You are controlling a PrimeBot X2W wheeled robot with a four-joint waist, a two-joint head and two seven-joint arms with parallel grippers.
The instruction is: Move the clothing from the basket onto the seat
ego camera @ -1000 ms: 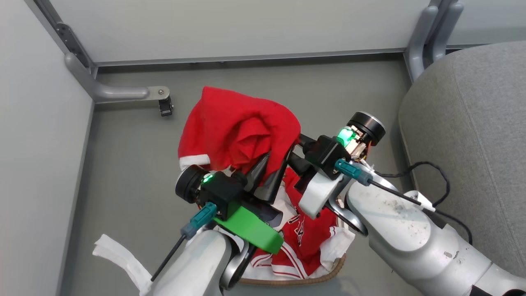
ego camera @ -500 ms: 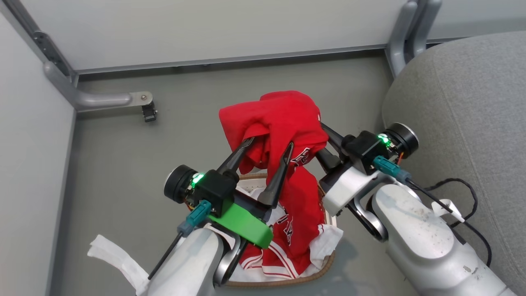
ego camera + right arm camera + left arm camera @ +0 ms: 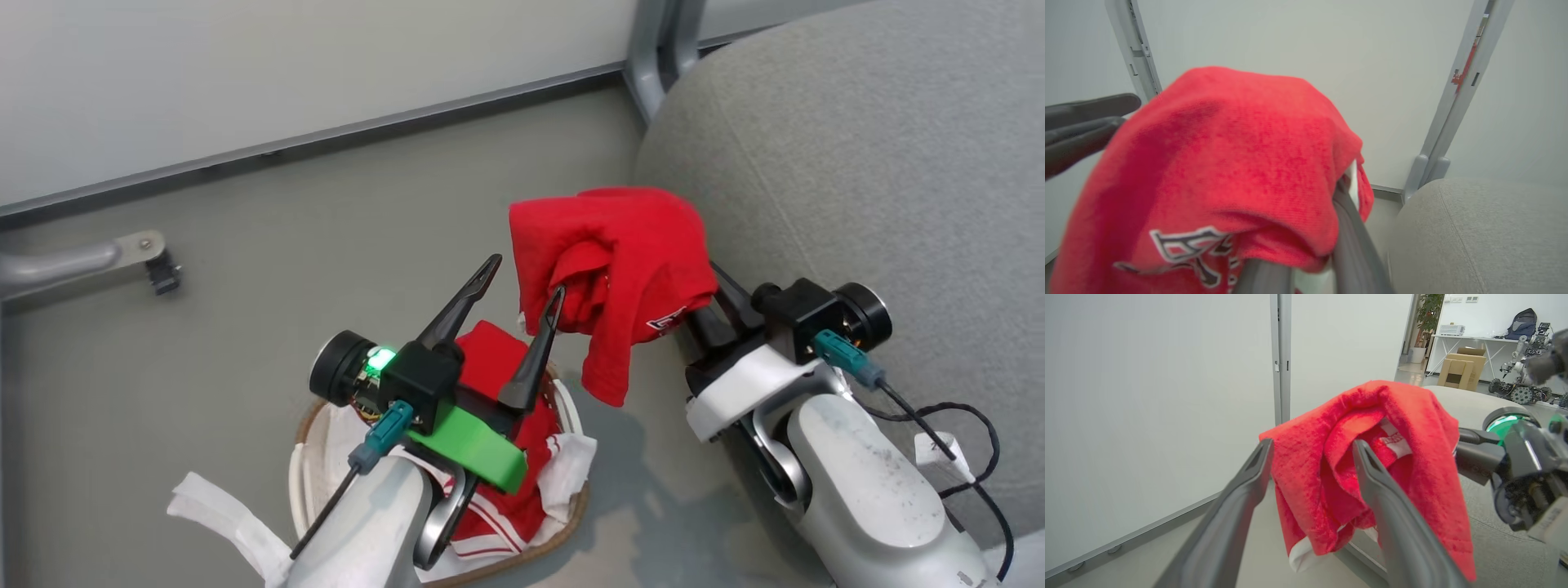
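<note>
The right gripper [image 3: 712, 294] is clamped on a red garment [image 3: 620, 245], which drapes over its fingers and hangs clear of the floor at the edge of the seat [image 3: 857, 163], probably ready to go onto the cushion. The left gripper [image 3: 526, 276] stands wide open, holding nothing, one finger at the garment's folds. The other garment [image 3: 498, 359] lies in the basket [image 3: 571, 514] below.

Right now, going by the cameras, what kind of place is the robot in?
Probably a robotics lab test bay, not a home: white partition panels on grey posts fence off the floor, and beyond them stand cardboard boxes and what looks like a wheeled machine.
</note>
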